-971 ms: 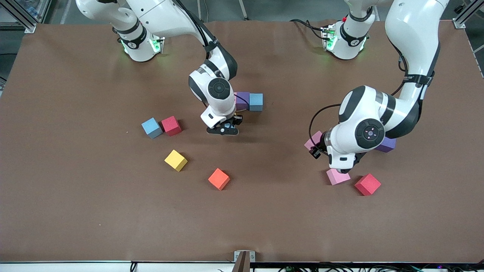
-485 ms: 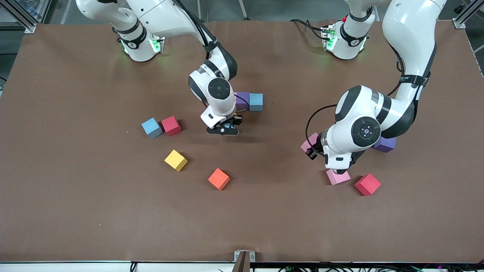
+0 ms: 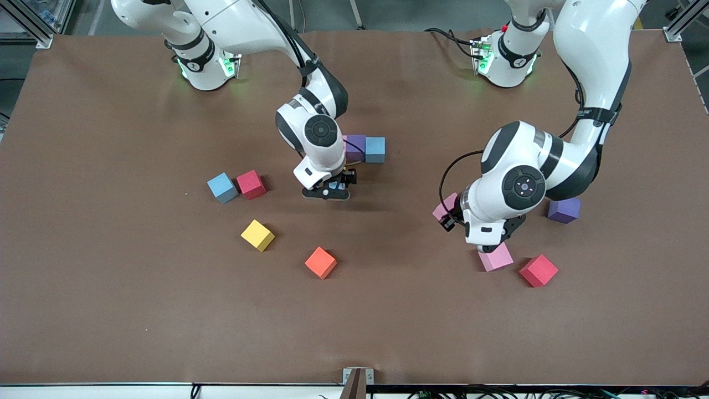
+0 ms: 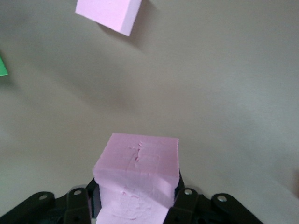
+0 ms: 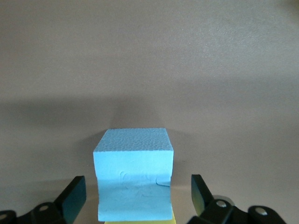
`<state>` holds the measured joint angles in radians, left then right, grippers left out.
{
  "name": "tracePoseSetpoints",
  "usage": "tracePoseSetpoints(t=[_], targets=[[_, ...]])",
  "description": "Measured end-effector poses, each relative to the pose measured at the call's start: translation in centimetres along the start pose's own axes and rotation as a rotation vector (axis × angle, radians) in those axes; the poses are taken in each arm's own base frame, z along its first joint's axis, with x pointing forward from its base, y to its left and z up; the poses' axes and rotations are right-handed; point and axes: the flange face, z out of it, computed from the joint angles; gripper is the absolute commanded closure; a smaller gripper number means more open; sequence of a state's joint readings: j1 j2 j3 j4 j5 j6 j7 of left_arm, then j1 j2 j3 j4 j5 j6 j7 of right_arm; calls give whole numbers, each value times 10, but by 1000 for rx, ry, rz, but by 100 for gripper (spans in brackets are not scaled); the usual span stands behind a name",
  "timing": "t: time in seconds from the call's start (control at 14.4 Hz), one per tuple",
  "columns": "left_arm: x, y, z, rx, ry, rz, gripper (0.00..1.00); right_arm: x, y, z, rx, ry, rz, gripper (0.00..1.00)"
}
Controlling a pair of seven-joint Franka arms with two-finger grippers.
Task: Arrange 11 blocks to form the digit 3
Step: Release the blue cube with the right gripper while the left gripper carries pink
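My right gripper (image 5: 135, 198) stands open over the table's middle. A blue block (image 5: 133, 172) rests between its fingers, touching neither, with a yellow block (image 5: 138, 221) against it. Beside that hand a purple block (image 3: 355, 145) and a blue block (image 3: 375, 149) touch in a short row. The rest of the digit 3 is hidden under the arm. My left gripper (image 4: 135, 205) is shut on a pink block (image 3: 445, 206), above the table toward the left arm's end. Another pink block (image 3: 496, 256) lies on the table near it.
Loose on the table are a blue (image 3: 222, 187), a red (image 3: 251, 184) and a yellow cube (image 3: 257, 235) toward the right arm's end. An orange cube (image 3: 320, 262) lies nearer the front camera. A red (image 3: 538, 270) and a purple cube (image 3: 564, 210) lie by the left arm. A green edge (image 4: 2, 66) shows in the left wrist view.
My right gripper has opened and let go of the blue block. My left arm has moved toward the right arm's end, carrying its pink block, and uncovered more of the purple cube.
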<state>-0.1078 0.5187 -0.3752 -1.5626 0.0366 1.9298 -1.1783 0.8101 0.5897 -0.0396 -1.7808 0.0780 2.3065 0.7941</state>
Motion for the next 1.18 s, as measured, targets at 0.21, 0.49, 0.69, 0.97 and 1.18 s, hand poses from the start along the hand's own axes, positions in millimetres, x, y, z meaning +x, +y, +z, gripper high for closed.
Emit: tracePoseSetpoints(t=[0.21, 0.49, 0.69, 0.97, 1.18], targets=[[-3, 5, -11, -21, 9, 6, 79, 0, 0, -1, -6, -4, -1, 0], [-29, 16, -6, -8, 8, -30, 79, -1, 3, 3, -48, -6, -26, 0], [-64, 29, 0, 1, 10, -129, 79, -2, 4, 5, -55, -5, -31, 0], [-88, 34, 10, 28, 9, -195, 78, -1, 4, 5, -57, -5, -32, 0], [-75, 28, 10, 44, 7, -212, 78, 1, 4, 2, -54, 0, -29, 0]])
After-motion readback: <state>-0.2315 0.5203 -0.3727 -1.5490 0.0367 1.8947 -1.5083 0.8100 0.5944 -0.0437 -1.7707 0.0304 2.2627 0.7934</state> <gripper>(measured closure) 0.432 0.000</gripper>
